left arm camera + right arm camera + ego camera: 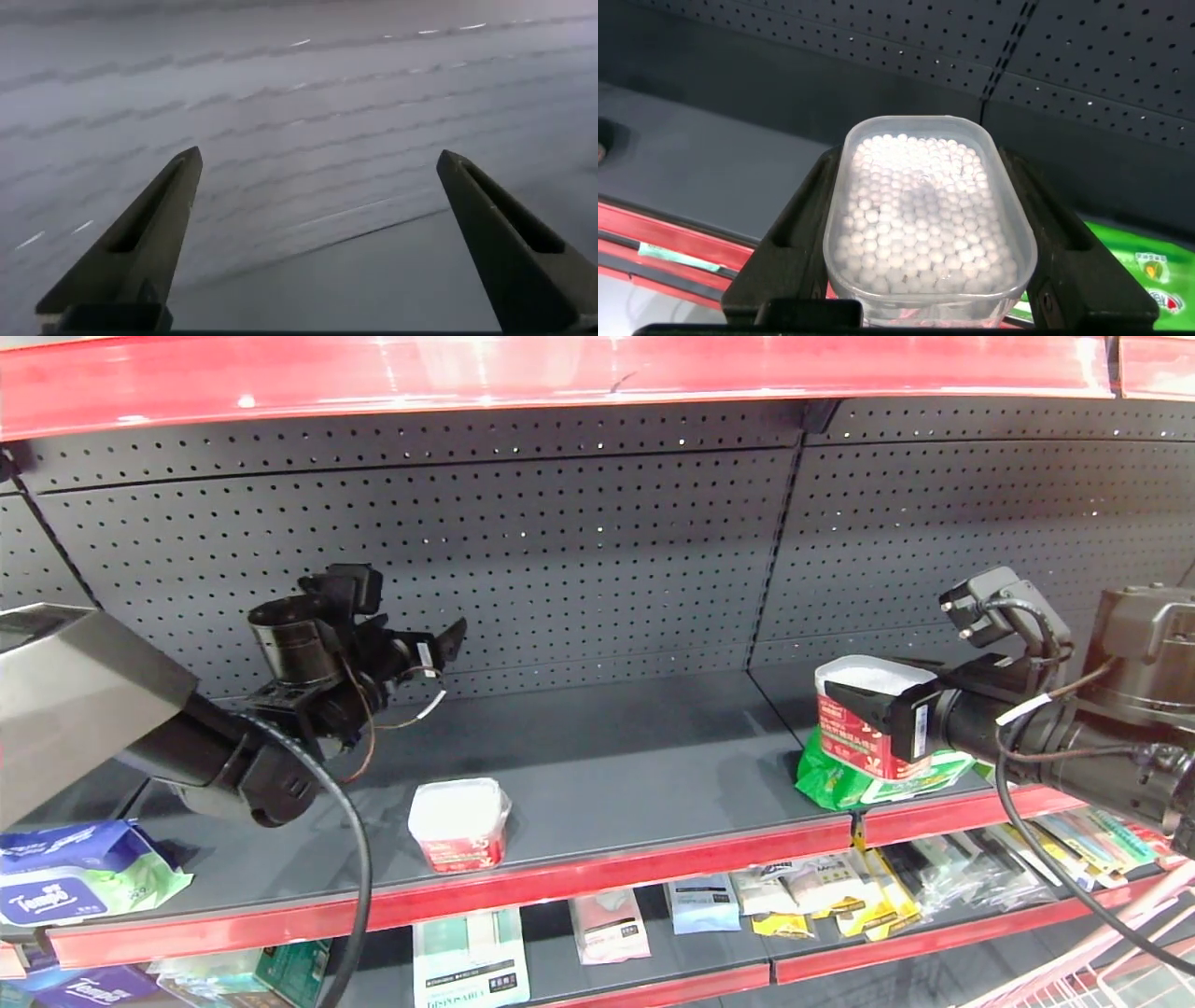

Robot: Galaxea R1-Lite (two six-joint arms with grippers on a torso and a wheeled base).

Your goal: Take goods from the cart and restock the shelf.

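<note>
A clear tub of white beads (929,215) with a red label (845,744) is clamped in my right gripper (866,707), shut on its sides (926,280). It hangs over the right bay of the dark shelf (635,756), just above a green pack (873,787) that also shows in the right wrist view (1148,273). A second, matching tub (459,823) stands near the shelf's red front edge, left of centre. My left gripper (436,651) hovers above and behind that tub, open and empty (318,233), facing the pegboard back wall (308,103).
Blue and green tissue packs (79,882) lie at the shelf's left end. The red shelf above (560,373) overhangs the bay. The lower shelf (653,989) carries several small packs. A pink wire cart (1125,971) shows at the bottom right.
</note>
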